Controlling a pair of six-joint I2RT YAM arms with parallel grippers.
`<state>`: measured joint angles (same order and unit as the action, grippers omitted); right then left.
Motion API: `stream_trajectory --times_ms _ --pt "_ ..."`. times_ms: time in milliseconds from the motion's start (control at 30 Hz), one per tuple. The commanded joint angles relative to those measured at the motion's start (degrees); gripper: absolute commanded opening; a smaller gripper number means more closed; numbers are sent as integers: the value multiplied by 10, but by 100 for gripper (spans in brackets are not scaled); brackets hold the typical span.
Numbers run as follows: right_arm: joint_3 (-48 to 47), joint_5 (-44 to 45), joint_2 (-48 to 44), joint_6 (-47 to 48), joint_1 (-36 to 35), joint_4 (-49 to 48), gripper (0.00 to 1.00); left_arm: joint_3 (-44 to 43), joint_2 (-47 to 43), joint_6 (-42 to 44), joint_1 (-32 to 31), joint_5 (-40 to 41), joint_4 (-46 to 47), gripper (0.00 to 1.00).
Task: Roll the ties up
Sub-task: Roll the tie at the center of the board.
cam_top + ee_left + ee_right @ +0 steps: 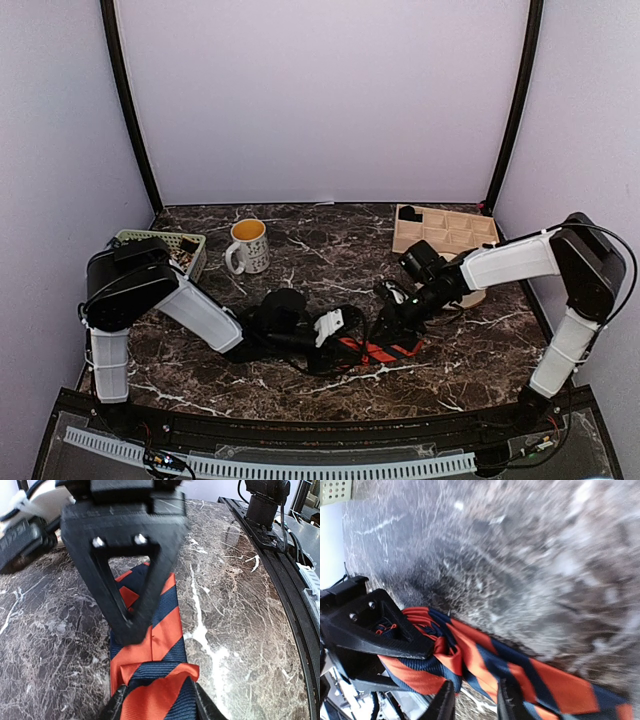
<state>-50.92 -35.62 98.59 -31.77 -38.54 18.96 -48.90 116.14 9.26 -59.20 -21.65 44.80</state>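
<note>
The red-and-black striped tie point(385, 350) lies on the marble table, between my two grippers. In the left wrist view its near end point(160, 690) is folded over itself into a small roll. My left gripper point(159, 707) is shut on that roll, one finger on each side. My right gripper point(387, 318) stands just beyond it, with one black fingertip point(131, 630) just above the flat tie. In the right wrist view my right gripper point(475, 705) has its jaws a little apart over the edge of the tie point(520, 665). The left gripper's finger point(375, 625) sits at the rolled end. No dotted ties are in view.
A white mug point(247, 245) and a green basket point(165, 243) stand at the back left. A wooden compartment tray point(445, 230) stands at the back right, next to the right arm. The table's front rail point(280, 575) runs close to the tie.
</note>
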Motion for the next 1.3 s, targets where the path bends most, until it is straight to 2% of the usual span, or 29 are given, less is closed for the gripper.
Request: stream_trajectory --times_ms 0,333,667,900,1000,1033,1133,1267 --pt "-24 34 -16 13 20 49 30 40 14 1 -2 9 -61 32" --pt "-71 60 29 29 23 85 34 40 18 0 -2 4 -53 31" --pt "-61 83 35 40 20 115 39 37 18 0 -2 2 -51 31" --pt "-70 30 38 35 2 92 13 35 18 -2 -2 2 -52 31" --pt "-65 24 41 30 0 83 10 35 18 -1 -2 2 -52 31" --pt "-64 21 43 28 0 79 12 34 18 -1 -2 2 -53 31" --pt "-65 18 55 28 0 82 29 33 19 -2 -2 2 -53 31" --pt "-63 49 57 31 0 101 31 33 19 0 -2 2 -56 31"
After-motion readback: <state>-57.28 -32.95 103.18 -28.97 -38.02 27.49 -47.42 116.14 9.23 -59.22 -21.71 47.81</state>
